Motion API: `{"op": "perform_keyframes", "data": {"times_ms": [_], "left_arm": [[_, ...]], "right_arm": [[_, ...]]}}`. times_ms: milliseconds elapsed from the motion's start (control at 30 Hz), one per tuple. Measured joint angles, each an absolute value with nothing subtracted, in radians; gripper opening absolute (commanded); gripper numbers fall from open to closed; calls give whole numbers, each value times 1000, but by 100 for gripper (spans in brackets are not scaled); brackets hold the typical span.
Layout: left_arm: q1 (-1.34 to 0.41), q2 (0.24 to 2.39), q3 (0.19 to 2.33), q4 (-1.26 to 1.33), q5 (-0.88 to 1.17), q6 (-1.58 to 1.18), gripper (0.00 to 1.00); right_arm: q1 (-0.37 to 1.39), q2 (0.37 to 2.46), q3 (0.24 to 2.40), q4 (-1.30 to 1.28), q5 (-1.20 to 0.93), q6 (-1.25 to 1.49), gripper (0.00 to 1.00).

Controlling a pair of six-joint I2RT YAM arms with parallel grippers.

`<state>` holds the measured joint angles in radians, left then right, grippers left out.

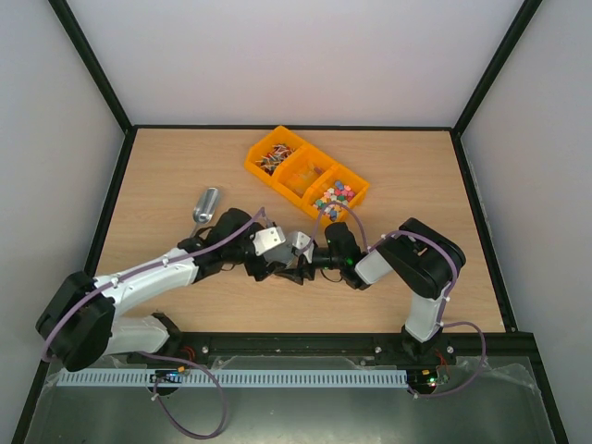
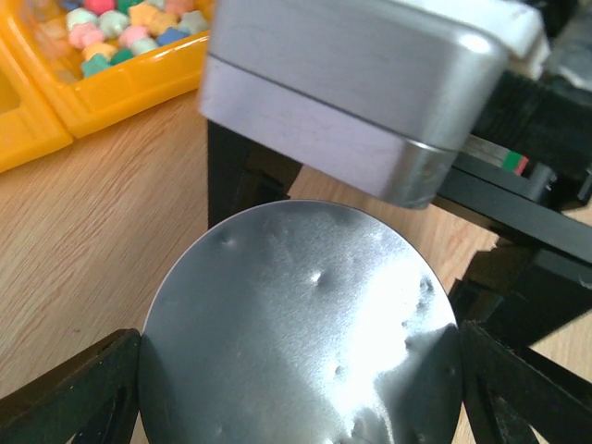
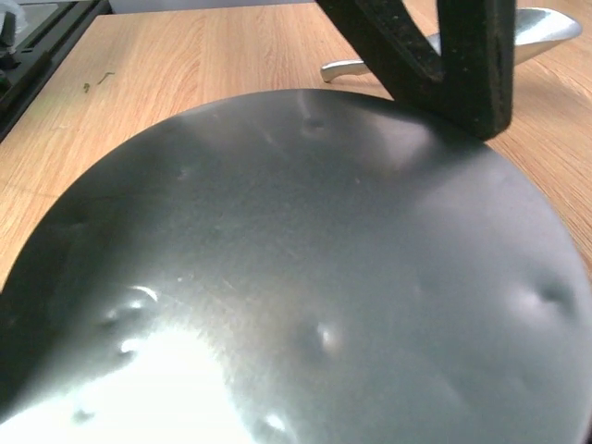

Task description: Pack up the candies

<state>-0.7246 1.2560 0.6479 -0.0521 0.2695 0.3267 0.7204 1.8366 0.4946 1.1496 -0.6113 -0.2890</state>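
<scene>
The candies lie in an orange three-part tray point(image 1: 252, 163): red-white-dark pieces point(image 1: 273, 155), amber pieces point(image 1: 305, 174) and pastel stars point(image 1: 335, 194), which also show in the left wrist view point(image 2: 120, 32). My two grippers meet mid-table in front of the tray. A grey round disc point(image 2: 296, 333) sits between the left gripper's point(image 2: 301, 398) black fingers point(image 2: 83, 398), which press on its rim at both sides. My right gripper point(image 1: 310, 264) reaches it from the other side. The disc point(image 3: 305, 277) fills the right wrist view and hides that gripper's own fingers.
A silver metal scoop point(image 1: 205, 205) lies on the table left of the arms and shows behind the disc point(image 3: 541, 26). The right arm's silver wrist housing point(image 2: 351, 83) hangs just above the disc. Black frame rails border the table.
</scene>
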Motion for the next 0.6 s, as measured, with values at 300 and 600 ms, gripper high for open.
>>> {"op": "perform_keyframes", "data": {"times_ms": [300, 600], "left_arm": [[-645, 1247, 661, -157, 469, 609, 72], [-579, 1367, 786, -307, 618, 791, 99]], "right_arm": [[721, 1827, 494, 1119, -699, -378, 42], [713, 1815, 497, 1071, -726, -387, 42]]}}
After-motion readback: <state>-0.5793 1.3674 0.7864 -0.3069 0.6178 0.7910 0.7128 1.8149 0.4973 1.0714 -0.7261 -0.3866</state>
